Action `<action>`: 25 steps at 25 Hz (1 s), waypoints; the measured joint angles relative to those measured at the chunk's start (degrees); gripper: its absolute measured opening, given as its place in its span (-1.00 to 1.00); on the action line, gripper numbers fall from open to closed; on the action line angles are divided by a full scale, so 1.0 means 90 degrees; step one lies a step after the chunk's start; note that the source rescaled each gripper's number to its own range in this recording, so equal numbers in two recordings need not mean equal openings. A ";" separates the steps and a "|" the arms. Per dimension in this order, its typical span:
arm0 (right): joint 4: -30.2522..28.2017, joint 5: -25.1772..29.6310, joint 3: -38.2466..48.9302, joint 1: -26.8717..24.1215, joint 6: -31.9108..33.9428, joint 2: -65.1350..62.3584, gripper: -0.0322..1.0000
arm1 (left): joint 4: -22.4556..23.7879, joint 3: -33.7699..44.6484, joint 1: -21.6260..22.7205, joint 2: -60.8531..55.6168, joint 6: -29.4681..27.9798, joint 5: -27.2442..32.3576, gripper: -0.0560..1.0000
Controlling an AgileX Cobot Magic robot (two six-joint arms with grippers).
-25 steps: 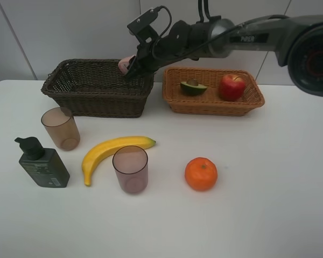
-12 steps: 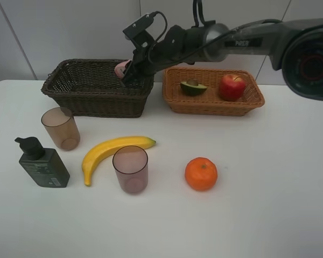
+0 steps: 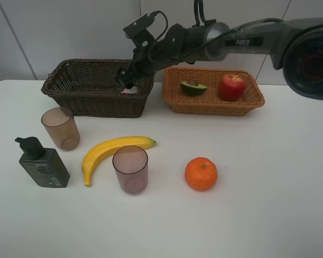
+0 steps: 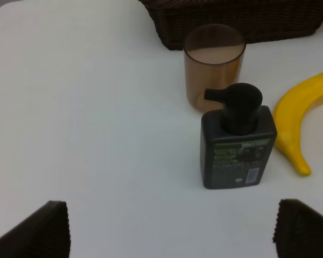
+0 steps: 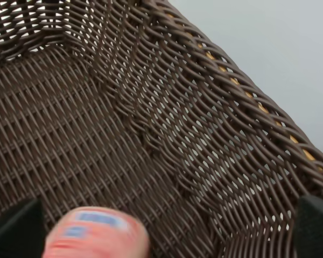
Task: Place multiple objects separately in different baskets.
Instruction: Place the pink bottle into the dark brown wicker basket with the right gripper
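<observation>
Lab-like test bench, bare white table (image 3: 290, 188), plain pale panelled wall (image 3: 70, 32)

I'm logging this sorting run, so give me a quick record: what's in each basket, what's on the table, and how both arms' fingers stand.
Dark brown wicker basket: small pink bottle, below the right fingers
Light orange-brown wicker basket: halved avocado, red apple
White table: yellow banana, orange, two translucent brownish-pink cups, dark green pump bottle
Right fingers: open, inside the dark basket
Left fingers: open, empty, above the table
</observation>
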 joint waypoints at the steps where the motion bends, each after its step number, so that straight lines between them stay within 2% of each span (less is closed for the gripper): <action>1: 0.0000 0.0000 0.0000 0.0000 0.0000 0.0000 0.97 | 0.0000 0.0000 0.0000 0.0000 0.0000 0.0000 1.00; 22: 0.0041 0.0007 0.0000 0.0000 0.0000 -0.0027 0.97 | 0.0000 0.0000 0.0000 0.0000 0.0000 0.0000 1.00; 25: 0.0041 0.0152 0.0000 0.0000 0.0000 -0.0167 0.97 | 0.0000 0.0000 0.0000 0.0000 0.0000 0.0000 1.00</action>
